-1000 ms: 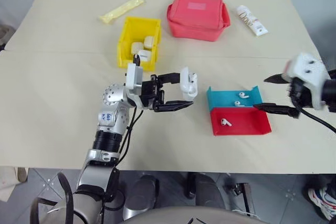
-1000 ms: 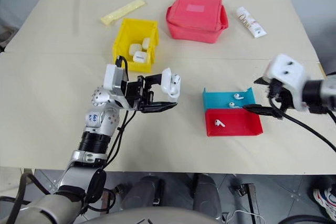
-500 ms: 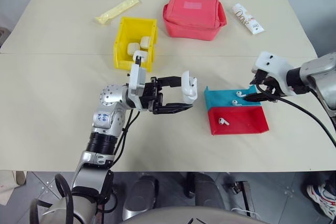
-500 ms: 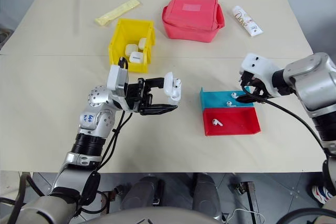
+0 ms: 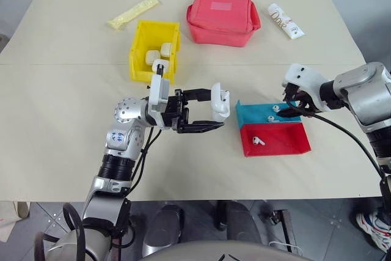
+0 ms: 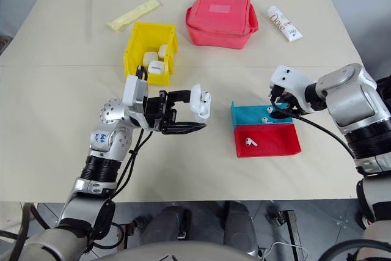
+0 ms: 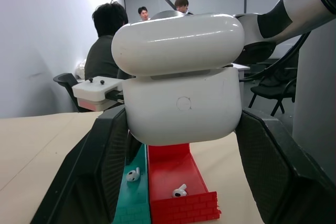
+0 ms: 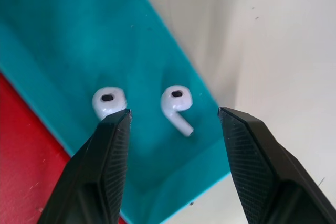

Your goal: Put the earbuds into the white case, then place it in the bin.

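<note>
gripping the white case (image 5: 220,101), left gripper (image 5: 211,112); right gripper (image 8: 173,124) wide over earbuds (image 8: 176,100).

My right gripper (image 5: 292,109) comes in from the right edge of the frame and drops over the blue tray (image 5: 252,113); its fingers (image 8: 110,150) now bracket an earbud (image 8: 176,100) lying there, narrower than a second ago.
</note>
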